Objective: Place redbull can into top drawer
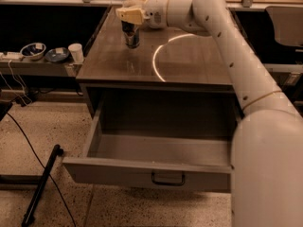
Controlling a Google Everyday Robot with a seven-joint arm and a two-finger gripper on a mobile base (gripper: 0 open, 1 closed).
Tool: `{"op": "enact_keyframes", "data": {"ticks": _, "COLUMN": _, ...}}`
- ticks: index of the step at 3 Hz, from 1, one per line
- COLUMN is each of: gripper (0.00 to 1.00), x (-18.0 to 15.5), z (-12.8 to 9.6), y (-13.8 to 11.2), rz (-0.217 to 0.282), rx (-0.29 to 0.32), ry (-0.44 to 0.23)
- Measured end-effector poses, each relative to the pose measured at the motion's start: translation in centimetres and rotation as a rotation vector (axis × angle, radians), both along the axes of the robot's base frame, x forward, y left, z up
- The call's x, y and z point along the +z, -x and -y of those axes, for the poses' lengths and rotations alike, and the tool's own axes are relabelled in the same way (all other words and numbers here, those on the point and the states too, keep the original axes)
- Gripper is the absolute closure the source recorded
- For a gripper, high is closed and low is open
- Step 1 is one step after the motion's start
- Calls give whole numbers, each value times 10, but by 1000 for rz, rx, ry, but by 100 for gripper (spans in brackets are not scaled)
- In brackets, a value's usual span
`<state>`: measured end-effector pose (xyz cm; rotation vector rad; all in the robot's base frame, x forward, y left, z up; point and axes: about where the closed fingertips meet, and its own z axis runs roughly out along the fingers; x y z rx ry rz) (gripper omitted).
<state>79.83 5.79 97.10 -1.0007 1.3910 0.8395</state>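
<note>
The redbull can (132,38) stands upright on the brown cabinet top (199,63), above and behind the top drawer (142,173), over its left half. It is a slim, tall can, dark bluish with a paler silvery patch low down, its lid hidden. The gripper (129,17) sits right on the can's upper end, and whether it is pinching the can or loose around it I cannot tell. The drawer, grey with a small dark handle (168,179) mid-front, is pulled well out.
</note>
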Motion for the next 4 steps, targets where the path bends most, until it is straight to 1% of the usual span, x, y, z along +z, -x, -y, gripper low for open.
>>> {"op": "enact_keyframes", "data": {"ticks": 1, "gripper": 100, "x": -1, "z": 13, "y": 39, "rz": 93, "rx": 55, "ry": -1}}
{"op": "enact_keyframes", "data": {"ticks": 2, "gripper": 100, "x": 4, "z": 41, "y": 89, "rz": 127, "rx": 46, "ry": 45}}
{"op": "enact_keyframes", "data": {"ticks": 3, "gripper": 100, "x": -12, "z": 56, "y": 156, "rz": 86, "rx": 98, "ry": 82}}
{"op": "enact_keyframes", "data": {"ticks": 4, "gripper": 100, "x": -37, "z": 55, "y": 216, "rz": 48, "rx": 195, "ry": 110}}
